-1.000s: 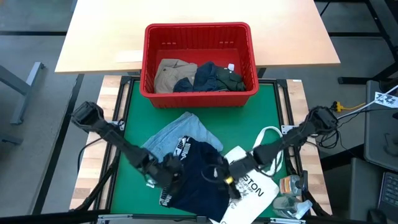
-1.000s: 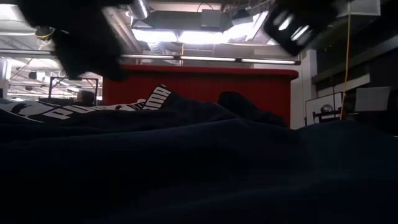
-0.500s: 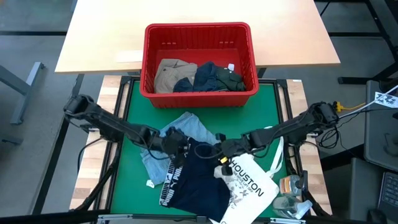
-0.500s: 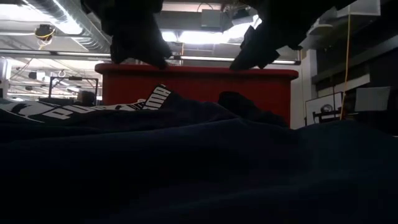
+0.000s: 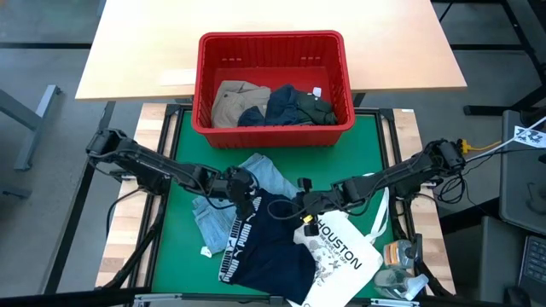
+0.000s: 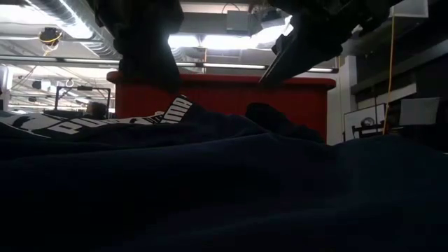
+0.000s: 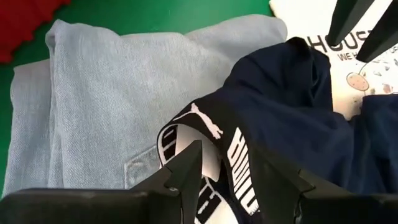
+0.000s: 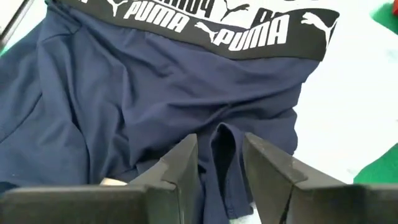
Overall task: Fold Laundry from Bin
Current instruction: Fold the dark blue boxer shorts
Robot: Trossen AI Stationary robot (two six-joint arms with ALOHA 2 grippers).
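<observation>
Just in front of the red bin (image 5: 271,132), on the green mat (image 5: 179,145), the navy shorts (image 5: 277,243) lie over the denim garment (image 5: 223,205). The left gripper (image 5: 242,189) hovers over the printed waistband (image 7: 239,158) at the shorts' edge nearest the bin, fingers (image 7: 186,174) part open. The right gripper (image 5: 304,203) hovers part open over a ridge of navy fabric beside it (next to the white tote (image 5: 341,256)). Tan (image 5: 239,101) and dark garments (image 5: 294,104) remain inside the bin.
</observation>
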